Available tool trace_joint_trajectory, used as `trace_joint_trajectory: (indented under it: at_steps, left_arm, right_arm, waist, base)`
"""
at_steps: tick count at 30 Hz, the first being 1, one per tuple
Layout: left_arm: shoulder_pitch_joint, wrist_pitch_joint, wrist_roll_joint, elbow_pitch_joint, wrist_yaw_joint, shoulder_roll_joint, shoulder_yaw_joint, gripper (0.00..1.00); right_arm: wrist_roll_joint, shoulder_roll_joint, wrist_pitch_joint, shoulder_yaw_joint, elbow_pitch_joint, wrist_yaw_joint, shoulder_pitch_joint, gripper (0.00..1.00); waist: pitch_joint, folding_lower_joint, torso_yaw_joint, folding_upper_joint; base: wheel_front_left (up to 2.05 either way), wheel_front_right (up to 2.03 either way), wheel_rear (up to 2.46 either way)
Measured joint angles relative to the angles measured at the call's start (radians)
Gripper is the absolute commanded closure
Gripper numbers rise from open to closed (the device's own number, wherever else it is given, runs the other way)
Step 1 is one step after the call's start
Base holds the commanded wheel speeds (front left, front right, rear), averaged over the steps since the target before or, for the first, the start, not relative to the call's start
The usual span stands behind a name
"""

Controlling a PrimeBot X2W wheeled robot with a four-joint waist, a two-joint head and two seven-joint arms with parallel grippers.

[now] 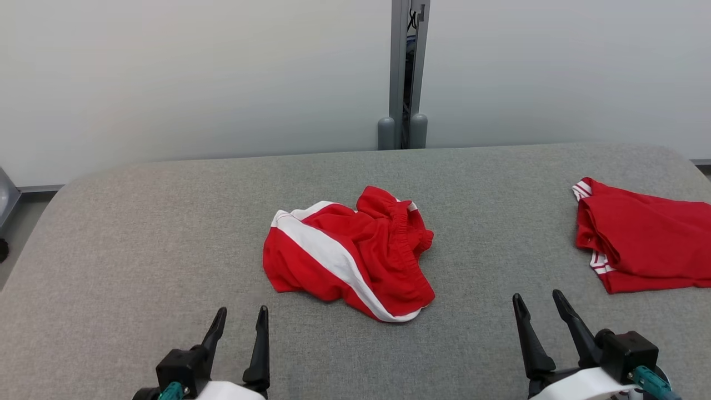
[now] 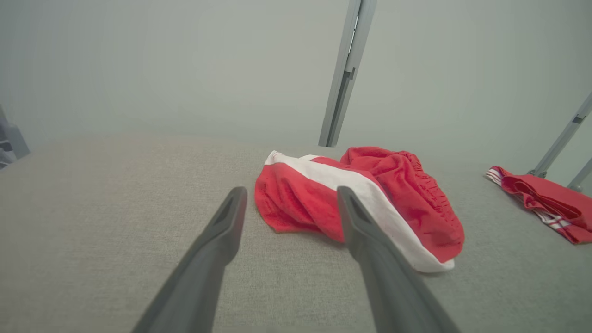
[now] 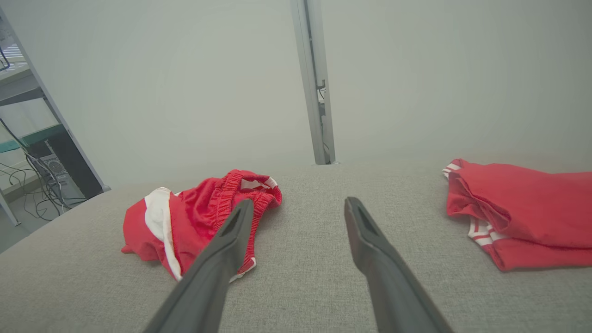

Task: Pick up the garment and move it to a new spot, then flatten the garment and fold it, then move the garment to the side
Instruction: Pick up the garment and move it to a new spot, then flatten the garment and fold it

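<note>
Two tools, both empty: left tool point(image 1: 242, 311) and right tool point(image 1: 537, 296) sit low at the near edge of the worktop point(image 1: 139, 250), jaws spread wide, nothing between them. The garment point(image 1: 350, 261), red shorts with a white side stripe, lies crumpled in a heap mid-worktop, ahead of the tools and between them, nearer the left one and touching neither. The elastic waistband is bunched up on the heap's right side, and the striped leg spreads out to the left. A second red garment point(image 1: 644, 244) lies flatter at the far right, well apart, so leave it alone. My read: nothing is flattened or folded, so you're either at the pick or at the start of flattening; can't tell which. Either way the next move is a grasp on the heap. Bring both tools forward and inward and go for two separate edges, waistband for the right and leg hem for the left. Pinch a single layer each, then lift and draw apart. Risk: catching doubled fabric, which would leave it bunched.
</note>
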Motion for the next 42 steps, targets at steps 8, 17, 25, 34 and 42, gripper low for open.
trace_joint_trajectory:
  at_steps: [8, 17, 25, 34, 42]
  left_arm:
    - [0.049, 0.0, 0.008, -0.009, 0.002, -0.013, 0.027, 0.0]
    - [0.047, 0.0, 0.024, -0.01, -0.008, -0.024, 0.044, 0.0]
    - [0.047, 0.0, 0.03, -0.005, -0.019, -0.027, 0.044, 0.0]
    - [0.038, 0.0, 0.03, 0.002, -0.023, -0.029, 0.029, 0.0]
    - [0.013, 0.0, 0.009, 0.004, -0.024, -0.03, -0.023, 0.0]
  right_arm:
    - [0.005, 0.0, 0.0, 0.006, 0.016, 0.0, 0.015, 0.0]
    - [0.009, -0.006, 0.0, 0.019, 0.027, 0.0, 0.015, 0.0]
    - [0.011, -0.012, 0.0, 0.026, 0.031, 0.0, 0.016, 0.0]
    - [0.012, -0.043, 0.0, 0.106, 0.134, 0.0, -0.018, 0.0]
    - [0.119, -0.074, 0.0, 0.311, 0.333, 0.0, -0.194, 0.0]
  waist:
    - [-0.012, 0.0001, 0.002, 0.0]
    - [-0.017, 0.0, -0.007, -0.0001]
    - [-0.018, 0.0, -0.007, 0.0]
    - [-0.007, 0.0, 0.005, 0.0]
    - [0.009, 0.0, 0.067, 0.0]
  base:
    - [0.0, 0.0, 0.0]
    - [0.0, 0.0, 0.0]
    - [0.0, 0.0, 0.0]
    - [0.0, 0.0, 0.0]
    - [0.0, 0.0, 0.0]
